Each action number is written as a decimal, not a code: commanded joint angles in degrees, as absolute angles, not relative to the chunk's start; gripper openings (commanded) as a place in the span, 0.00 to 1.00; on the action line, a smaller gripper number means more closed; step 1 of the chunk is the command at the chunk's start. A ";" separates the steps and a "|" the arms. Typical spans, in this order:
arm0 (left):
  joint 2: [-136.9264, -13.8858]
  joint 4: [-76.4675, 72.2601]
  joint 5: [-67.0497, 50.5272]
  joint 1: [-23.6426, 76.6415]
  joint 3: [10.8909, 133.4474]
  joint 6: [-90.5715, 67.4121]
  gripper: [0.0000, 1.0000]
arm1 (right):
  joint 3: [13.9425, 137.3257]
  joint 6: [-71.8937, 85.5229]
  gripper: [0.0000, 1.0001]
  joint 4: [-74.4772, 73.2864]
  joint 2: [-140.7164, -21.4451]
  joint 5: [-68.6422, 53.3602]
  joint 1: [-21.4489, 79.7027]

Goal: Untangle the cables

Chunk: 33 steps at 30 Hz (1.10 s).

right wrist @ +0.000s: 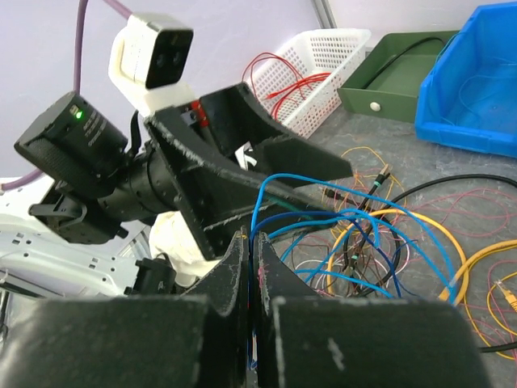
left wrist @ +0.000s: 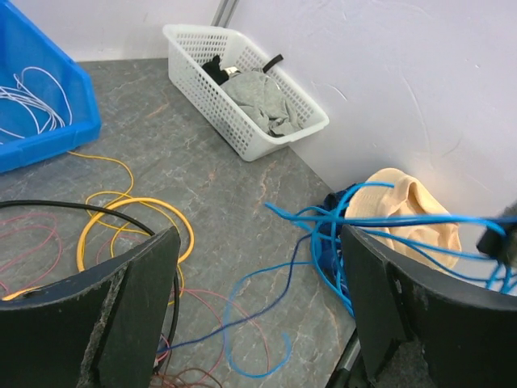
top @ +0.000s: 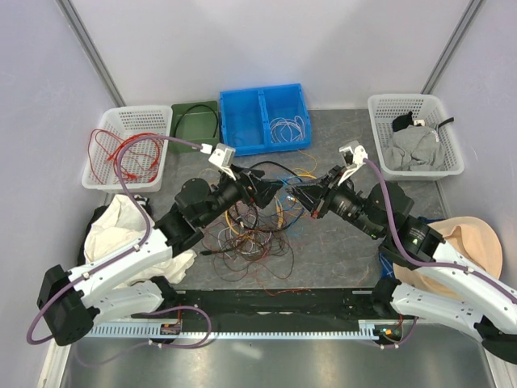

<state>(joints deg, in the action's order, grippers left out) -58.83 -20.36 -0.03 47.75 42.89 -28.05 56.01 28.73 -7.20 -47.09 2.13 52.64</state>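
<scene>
Right gripper (right wrist: 252, 242) held clamped on the blue strands (right wrist: 307, 217), left gripper (left wrist: 260, 242) stood agape beside them, cables (top: 257, 230) heaped mid-table (top: 347, 250); best judged: draw blue rightward slowly, left pinning the heap, watching for snags.

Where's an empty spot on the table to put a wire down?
Bare grey table lies between the blue bin and the right white basket, and between the cable heap and the right arm. The middle is crowded: the left gripper and right gripper meet there over the heap.
</scene>
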 commanded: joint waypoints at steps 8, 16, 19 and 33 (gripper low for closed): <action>-61.96 -26.45 2.47 47.81 49.75 -20.92 0.88 | 53.70 29.88 0.00 -8.88 -42.45 0.18 52.82; -62.40 -28.13 -2.29 47.81 50.19 -20.13 0.29 | 53.09 29.79 0.02 -9.93 -40.43 0.79 52.82; -60.82 -26.46 -1.50 47.81 50.80 -19.43 0.02 | 52.91 29.09 0.13 -11.16 -39.38 1.84 52.82; -54.76 -16.53 0.18 47.81 51.33 -20.92 0.27 | 53.26 25.58 0.76 -18.09 -37.79 9.66 52.91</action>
